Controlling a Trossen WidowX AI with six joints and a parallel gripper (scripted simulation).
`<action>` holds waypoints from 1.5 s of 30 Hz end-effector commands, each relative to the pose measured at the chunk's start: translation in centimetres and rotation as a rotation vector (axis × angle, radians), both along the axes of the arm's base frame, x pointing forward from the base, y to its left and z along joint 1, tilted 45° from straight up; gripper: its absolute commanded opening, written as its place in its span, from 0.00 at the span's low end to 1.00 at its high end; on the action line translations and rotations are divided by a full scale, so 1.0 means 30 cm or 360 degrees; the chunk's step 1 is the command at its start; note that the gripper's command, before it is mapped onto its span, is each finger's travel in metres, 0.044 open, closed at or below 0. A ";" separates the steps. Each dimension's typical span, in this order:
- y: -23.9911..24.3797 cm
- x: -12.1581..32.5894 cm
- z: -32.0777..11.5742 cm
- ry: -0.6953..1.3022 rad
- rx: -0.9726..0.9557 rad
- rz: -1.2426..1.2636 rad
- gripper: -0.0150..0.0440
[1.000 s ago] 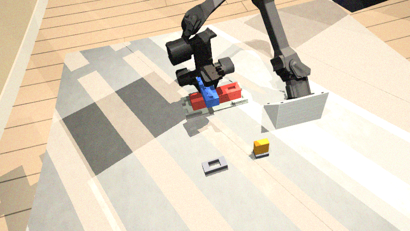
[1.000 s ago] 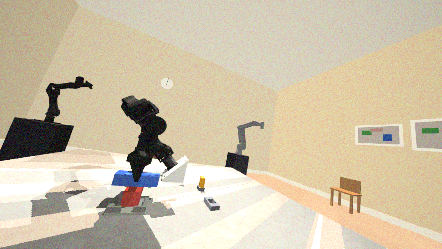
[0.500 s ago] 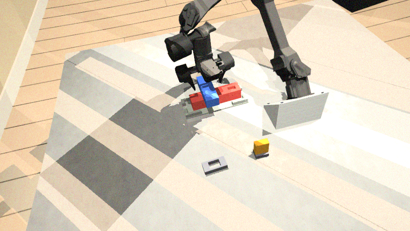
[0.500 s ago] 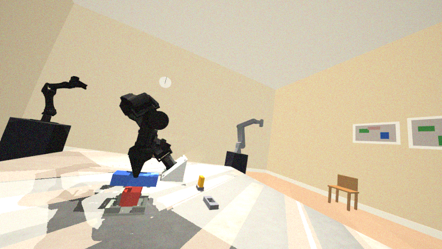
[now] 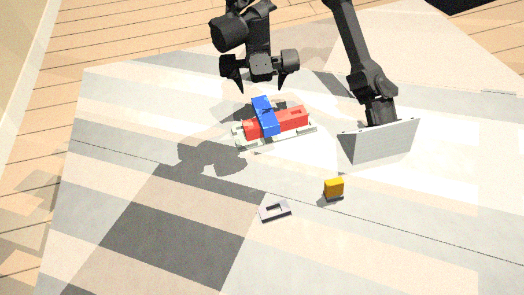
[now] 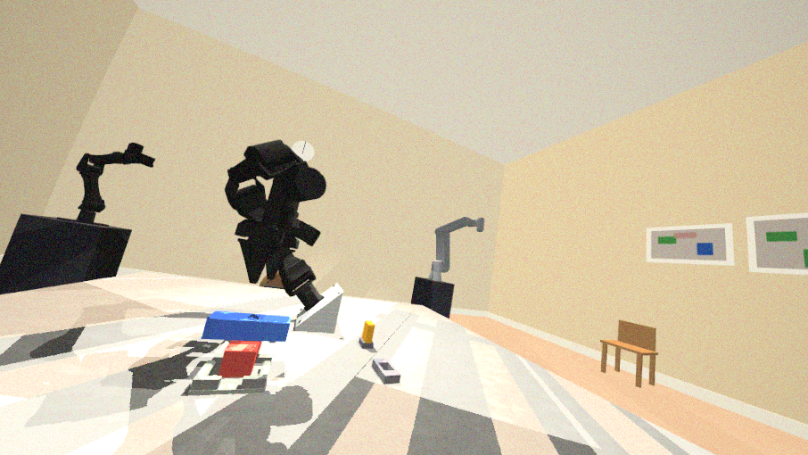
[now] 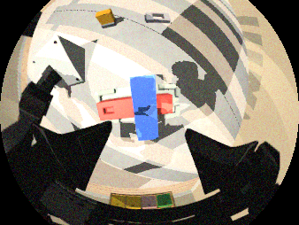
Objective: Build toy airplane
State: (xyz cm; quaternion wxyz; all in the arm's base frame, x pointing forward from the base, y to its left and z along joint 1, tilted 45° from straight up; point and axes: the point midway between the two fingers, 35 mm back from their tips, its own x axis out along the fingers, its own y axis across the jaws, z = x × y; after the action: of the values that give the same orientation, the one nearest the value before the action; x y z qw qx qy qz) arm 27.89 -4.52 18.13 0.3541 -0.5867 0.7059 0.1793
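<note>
The red fuselage (image 5: 293, 121) (image 6: 238, 364) (image 7: 121, 107) lies in the pale cradle (image 5: 307, 129) (image 6: 206, 385) and looks flat. The blue wing (image 5: 271, 126) (image 6: 247, 327) (image 7: 145, 89) lies across its top with no clear gap; its tab and socket are hidden. The fuselage's tail socket is open and empty. The yellow tail fin (image 5: 334, 187) (image 6: 368, 332) (image 7: 104, 17) stands upright on a dark grey base, apart from the cradle. My gripper (image 5: 261, 91) (image 6: 261, 277) (image 7: 149, 128) is open and empty, above the wing and clear of it.
A grey block with a rectangular opening (image 5: 264, 217) (image 6: 387, 375) (image 7: 150, 19) lies near the tail fin. A second dark arm (image 5: 357, 44) reaches down to a slanted white panel (image 5: 386, 143) (image 7: 44, 62) to the right of the cradle in the top view.
</note>
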 end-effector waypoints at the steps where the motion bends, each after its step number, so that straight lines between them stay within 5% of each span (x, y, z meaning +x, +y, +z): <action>1: 0.003 0.001 0.002 -0.0380 -0.0029 -0.0387 1.00; 11: 0.000 0.001 0.001 -0.1413 -0.0124 -0.1440 1.00; 24: 0.008 0.003 -0.005 -0.1432 -0.0123 -0.1461 1.00; 31: 0.307 0.018 -0.257 -0.1436 -0.0068 -0.1556 1.00; 39: 0.622 -0.162 -0.569 -0.1505 -0.0156 -0.1656 1.00; 45: 0.661 -0.211 -0.621 -0.1531 -0.0185 -0.1668 1.00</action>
State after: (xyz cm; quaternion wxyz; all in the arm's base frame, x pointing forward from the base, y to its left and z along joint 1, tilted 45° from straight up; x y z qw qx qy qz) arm 21.58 15.22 -0.33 0.6318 -0.2175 0.6709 -0.3217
